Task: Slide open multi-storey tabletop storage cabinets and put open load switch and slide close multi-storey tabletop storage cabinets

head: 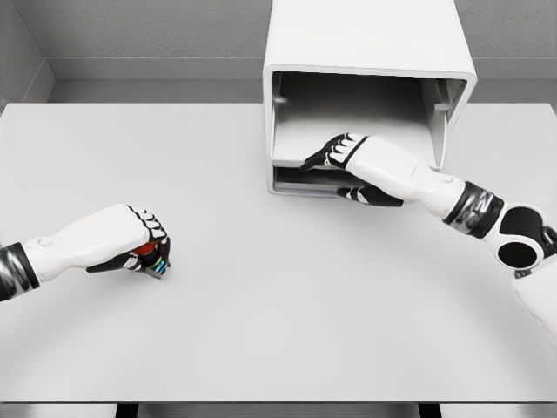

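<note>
A wide, pale grey table [287, 331] fills most of the view, its top smooth and matte, its near edge running straight along the bottom. Two dark supports (legs, perhaps) show just under that edge. Behind the far edge stands a grey speckled wall [157, 30], with a lighter band [157, 70] running along its foot. At far left a side wall [16, 61] angles in.

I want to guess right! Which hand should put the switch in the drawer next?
Probably left: the left hand already grips the switch, while the right hand rests on the open drawer.
</note>
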You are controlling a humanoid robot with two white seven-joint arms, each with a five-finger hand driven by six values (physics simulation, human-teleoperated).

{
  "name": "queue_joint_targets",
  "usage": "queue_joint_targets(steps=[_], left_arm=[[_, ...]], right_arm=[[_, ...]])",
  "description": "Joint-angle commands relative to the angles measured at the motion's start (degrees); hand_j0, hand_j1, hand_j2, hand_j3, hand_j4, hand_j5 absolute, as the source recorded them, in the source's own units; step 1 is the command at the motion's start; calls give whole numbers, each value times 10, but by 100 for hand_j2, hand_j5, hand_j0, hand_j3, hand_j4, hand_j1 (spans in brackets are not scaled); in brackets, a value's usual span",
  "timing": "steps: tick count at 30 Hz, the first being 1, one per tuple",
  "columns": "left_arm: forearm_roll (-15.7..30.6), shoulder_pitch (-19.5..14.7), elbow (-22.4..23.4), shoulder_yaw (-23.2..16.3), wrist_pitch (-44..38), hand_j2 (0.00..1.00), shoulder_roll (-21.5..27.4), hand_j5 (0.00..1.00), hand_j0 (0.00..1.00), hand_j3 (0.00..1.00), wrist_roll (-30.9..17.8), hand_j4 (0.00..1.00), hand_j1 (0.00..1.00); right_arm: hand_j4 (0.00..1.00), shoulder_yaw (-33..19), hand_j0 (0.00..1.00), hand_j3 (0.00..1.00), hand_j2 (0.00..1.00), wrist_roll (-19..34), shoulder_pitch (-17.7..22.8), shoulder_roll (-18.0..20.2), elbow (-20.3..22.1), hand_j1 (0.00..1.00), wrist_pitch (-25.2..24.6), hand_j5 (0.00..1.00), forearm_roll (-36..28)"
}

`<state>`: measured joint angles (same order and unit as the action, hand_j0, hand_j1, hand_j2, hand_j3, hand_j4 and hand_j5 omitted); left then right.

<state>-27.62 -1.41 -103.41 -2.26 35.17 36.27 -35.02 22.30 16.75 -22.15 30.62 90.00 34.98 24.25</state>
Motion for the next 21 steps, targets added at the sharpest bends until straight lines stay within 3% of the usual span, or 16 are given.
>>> queue_joint_targets(steps=[1,12,21], left_arm=[[6,0,0,2,-2,33,0,33,33,33,0,33,33],[13,-22,0,4,-2,32,1,32,32,32,0,32,32],[13,-34,0,5,-2,32,-1,32,32,32,0,32,32]], right_arm=[[77,-3,77,77,77,0,0,3,9,77,0,77,-1],[77,-24,77,77,77,0,40,24,53,77,0,77,-1],[77,-28,77,77,77,2,47,33,79,77,0,77,-2]])
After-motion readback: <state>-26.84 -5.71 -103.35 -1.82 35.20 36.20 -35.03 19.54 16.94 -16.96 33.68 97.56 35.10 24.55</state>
